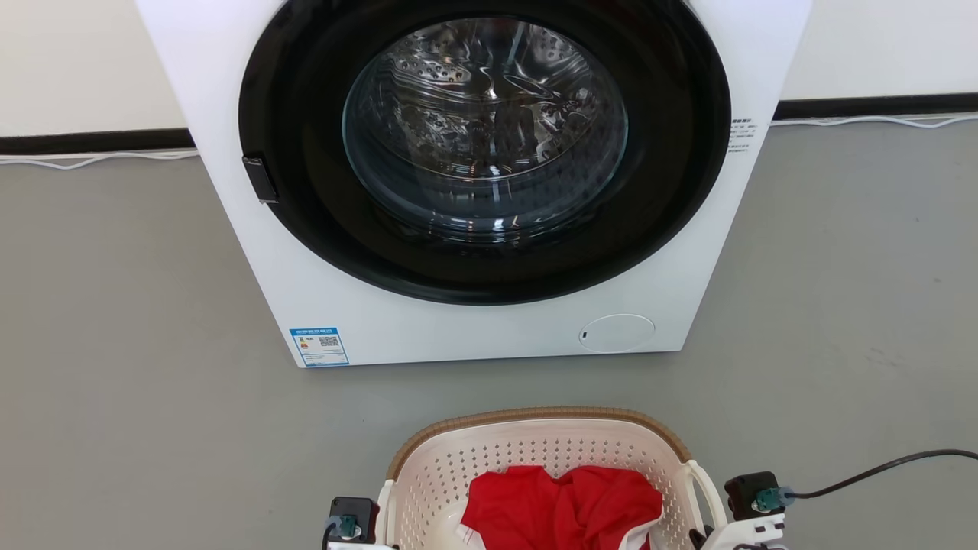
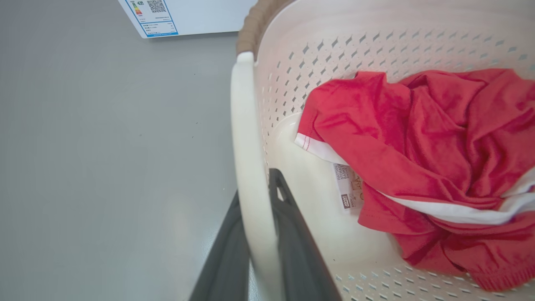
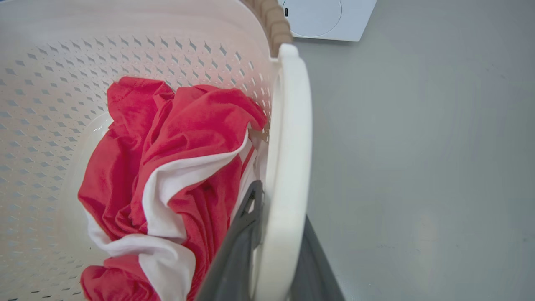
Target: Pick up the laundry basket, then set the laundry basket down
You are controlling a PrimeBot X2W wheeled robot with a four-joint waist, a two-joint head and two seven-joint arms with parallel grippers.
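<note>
Item: laundry basket (image 1: 535,418) — cream-white perforated plastic, rounded-rectangular, brown woven-look rim, white loop handles — is showing at the near centre, in front of the washer (image 1: 474,328), and is holding a crumpled red-and-white garment (image 1: 561,500). The left gripper (image 2: 255,184) is clamping the left handle (image 2: 246,125); the right gripper (image 3: 282,202) is clamping the right handle (image 3: 292,125), fingers straddling each loop.

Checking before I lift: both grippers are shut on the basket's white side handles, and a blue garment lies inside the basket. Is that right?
Not quite. The garment is red with white trim, not blue; the left wrist view shows it. The rest holds: the left gripper is shut on the laundry basket's left handle, the right gripper on its right handle.
</note>
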